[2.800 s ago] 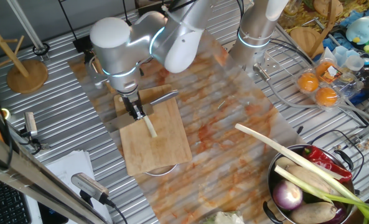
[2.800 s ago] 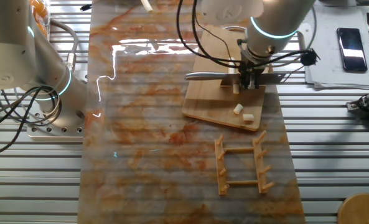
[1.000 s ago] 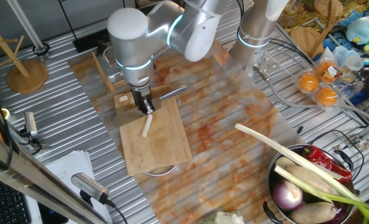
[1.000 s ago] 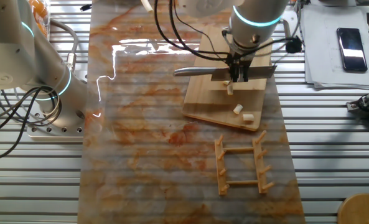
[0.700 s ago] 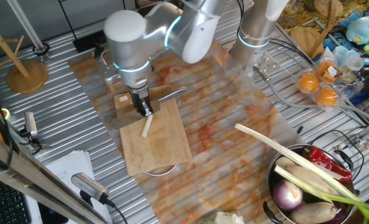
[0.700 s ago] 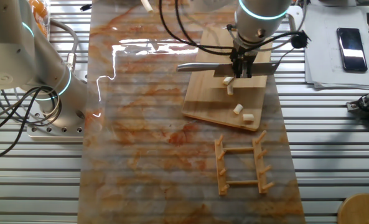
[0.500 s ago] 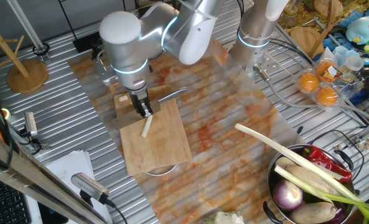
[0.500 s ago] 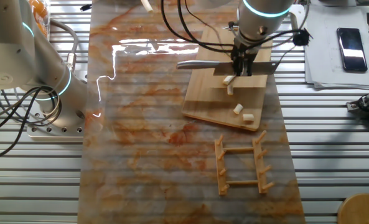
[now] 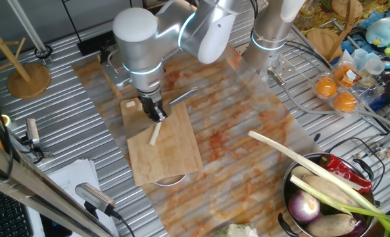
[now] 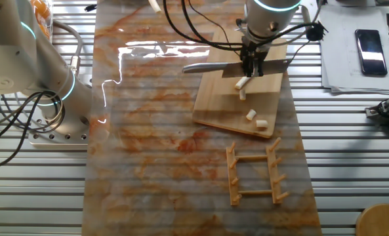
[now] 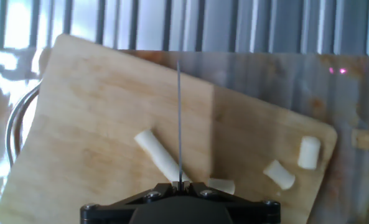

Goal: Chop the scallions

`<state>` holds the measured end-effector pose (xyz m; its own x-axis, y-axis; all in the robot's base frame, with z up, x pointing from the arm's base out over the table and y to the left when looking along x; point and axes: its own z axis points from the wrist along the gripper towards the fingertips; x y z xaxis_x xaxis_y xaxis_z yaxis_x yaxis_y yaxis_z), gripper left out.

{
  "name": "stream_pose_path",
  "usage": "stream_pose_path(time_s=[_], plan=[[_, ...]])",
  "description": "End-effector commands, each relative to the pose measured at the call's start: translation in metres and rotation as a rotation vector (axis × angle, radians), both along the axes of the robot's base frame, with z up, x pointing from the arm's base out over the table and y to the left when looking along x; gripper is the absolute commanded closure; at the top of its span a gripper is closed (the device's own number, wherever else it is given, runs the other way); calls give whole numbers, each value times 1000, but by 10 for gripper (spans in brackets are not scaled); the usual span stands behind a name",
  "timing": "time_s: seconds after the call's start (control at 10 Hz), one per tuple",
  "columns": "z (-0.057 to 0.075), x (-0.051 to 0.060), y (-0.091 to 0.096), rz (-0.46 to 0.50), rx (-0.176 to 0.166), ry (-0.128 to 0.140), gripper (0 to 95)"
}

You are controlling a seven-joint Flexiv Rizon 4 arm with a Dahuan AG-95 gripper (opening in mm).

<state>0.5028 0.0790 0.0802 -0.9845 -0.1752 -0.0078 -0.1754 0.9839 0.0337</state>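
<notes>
- The cutting board (image 11: 97, 124) lies on the marbled mat (image 10: 148, 131), a metal ring (a bowl rim, perhaps) showing at its left edge in the hand view.
- The scallions (image 11: 157, 155) lie on the board: a longer pale stalk left of centre, then short cut chunks to its right, two near the board's right edge.
- The knife (image 10: 210, 66) is clamped in the gripper (image 10: 252, 64), whose fingers are closed on the blade near its spine; the blade stands edge-on over the board, just beside the long stalk's right end.
- A wooden rack (image 10: 254, 173) lies flat on the mat, beside the board.
</notes>
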Motion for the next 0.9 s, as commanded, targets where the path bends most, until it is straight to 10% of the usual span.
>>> stream_pose_path(time_s=[0.1, 0.3, 0.9], plan=[[-2, 0, 7, 195, 15, -17, 950], [-7, 2, 16, 387, 2, -55, 950], [-10, 25, 35, 728, -58, -43, 950]])
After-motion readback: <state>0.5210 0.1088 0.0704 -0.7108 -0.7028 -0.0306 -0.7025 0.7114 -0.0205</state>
